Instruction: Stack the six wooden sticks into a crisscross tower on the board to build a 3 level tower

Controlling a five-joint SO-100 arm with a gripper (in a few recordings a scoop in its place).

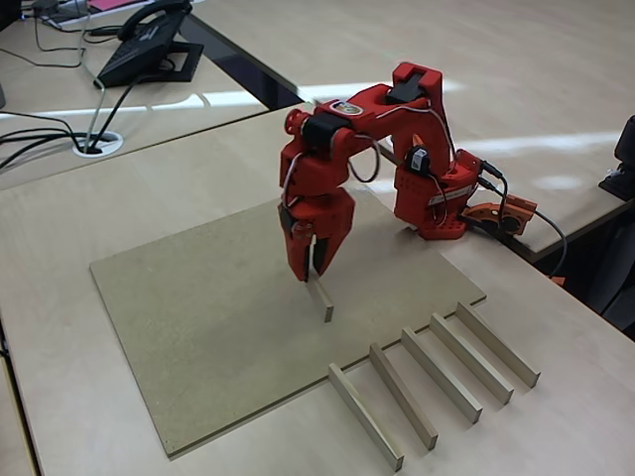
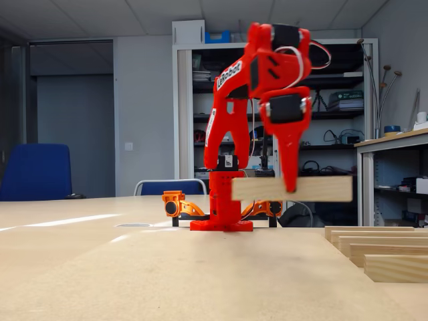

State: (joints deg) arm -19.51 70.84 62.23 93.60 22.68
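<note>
- board [image 1: 218, 317]: bare, no tower started; arm sits at its back edge.
- five spare sticks [image 1: 434, 379]: parallel row on the desk just off the board's right edge, apart from each other.
- gripper [image 1: 313, 266]: jaws pinching the sixth stick [image 2: 292, 188] near its middle, held level above the board.
- risks: narrow pinch, so the stick could yaw or slip on release; dropping from height would make it bounce and land skewed, throwing off every layer above.
</note>
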